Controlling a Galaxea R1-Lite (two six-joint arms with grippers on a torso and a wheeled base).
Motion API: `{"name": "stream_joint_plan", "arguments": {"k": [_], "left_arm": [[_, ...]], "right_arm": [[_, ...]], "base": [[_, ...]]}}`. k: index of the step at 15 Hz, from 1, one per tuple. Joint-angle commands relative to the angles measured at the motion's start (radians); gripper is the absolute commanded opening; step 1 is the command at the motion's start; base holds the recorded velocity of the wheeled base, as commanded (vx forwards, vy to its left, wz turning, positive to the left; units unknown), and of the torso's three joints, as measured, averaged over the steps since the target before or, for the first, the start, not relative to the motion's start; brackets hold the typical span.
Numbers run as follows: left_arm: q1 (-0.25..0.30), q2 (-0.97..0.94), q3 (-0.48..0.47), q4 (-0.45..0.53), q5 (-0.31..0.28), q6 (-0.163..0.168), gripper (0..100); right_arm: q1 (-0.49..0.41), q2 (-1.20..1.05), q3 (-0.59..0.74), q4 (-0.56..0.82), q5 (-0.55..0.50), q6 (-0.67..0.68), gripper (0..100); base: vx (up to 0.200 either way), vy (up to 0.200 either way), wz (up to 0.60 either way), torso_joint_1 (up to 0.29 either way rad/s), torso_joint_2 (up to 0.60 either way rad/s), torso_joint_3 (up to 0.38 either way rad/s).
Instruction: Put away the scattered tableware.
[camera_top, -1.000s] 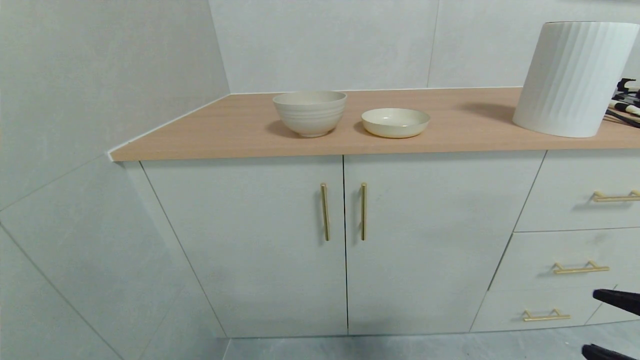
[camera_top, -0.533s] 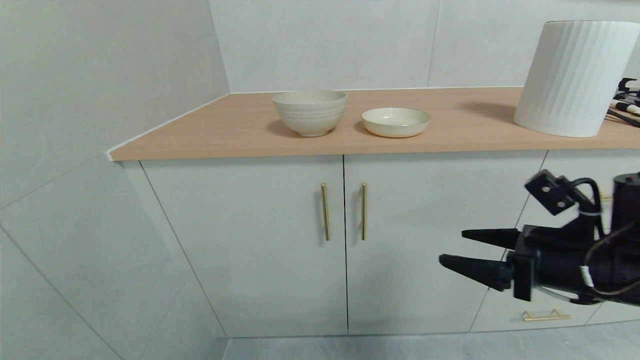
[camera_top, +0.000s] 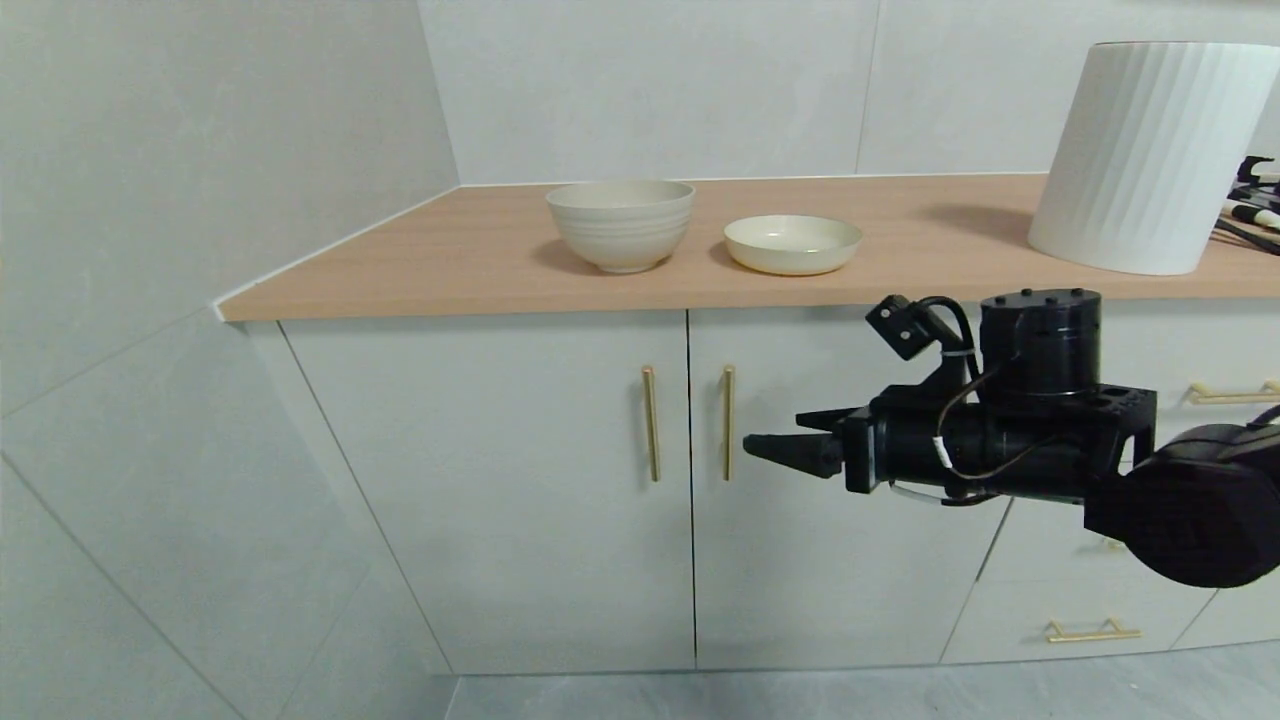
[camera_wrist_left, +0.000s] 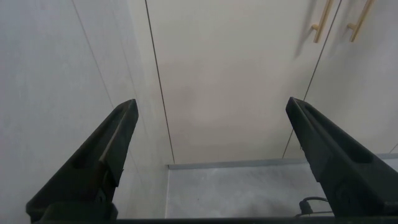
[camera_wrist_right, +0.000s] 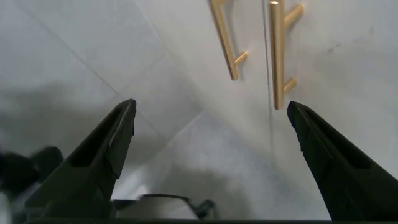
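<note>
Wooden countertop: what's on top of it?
On the wooden countertop: a ribbed beige bowl, a shallow cream dish beside it, a tall white ribbed cylinder, and dark utensils at the right edge. Anything behind the cylinder is hidden.

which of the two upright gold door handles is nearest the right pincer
The handle on the right-hand door: the right pincer points at it from just beside it, while the left-hand door's handle lies beyond the door seam.

Extended level: right arm, right gripper (camera_top: 775, 433) fingers apart; left gripper (camera_wrist_left: 210, 112) fingers spread wide.
</note>
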Motion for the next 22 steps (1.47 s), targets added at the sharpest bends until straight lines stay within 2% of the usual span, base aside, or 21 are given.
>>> {"name": "stream_joint_plan", "arguments": {"k": [1, 5, 9, 13, 22], "left_arm": [[0.000, 0.000, 0.000, 0.000, 0.000, 0.000, 100], [0.000, 0.000, 0.000, 0.000, 0.000, 0.000, 100], [0.000, 0.000, 0.000, 0.000, 0.000, 0.000, 100], [0.000, 0.000, 0.000, 0.000, 0.000, 0.000, 100], [0.000, 0.000, 0.000, 0.000, 0.000, 0.000, 100]], "right_arm": [[0.020, 0.055, -0.087, 0.051, 0.004, 0.066, 100], [0.037, 0.117, -0.118, 0.024, 0.001, 0.088, 100], [0.040, 0.196, -0.136, -0.093, -0.019, 0.109, 100], [0.035, 0.250, -0.170, -0.128, -0.070, 0.141, 100], [0.037, 0.347, -0.199, -0.272, -0.081, 0.203, 100]], "base": [[0.000, 0.000, 0.00, 0.000, 0.00, 0.000], [0.000, 0.000, 0.00, 0.000, 0.00, 0.000], [0.000, 0.000, 0.00, 0.000, 0.00, 0.000], [0.000, 0.000, 0.00, 0.000, 0.00, 0.000], [0.000, 0.000, 0.00, 0.000, 0.00, 0.000]]}}
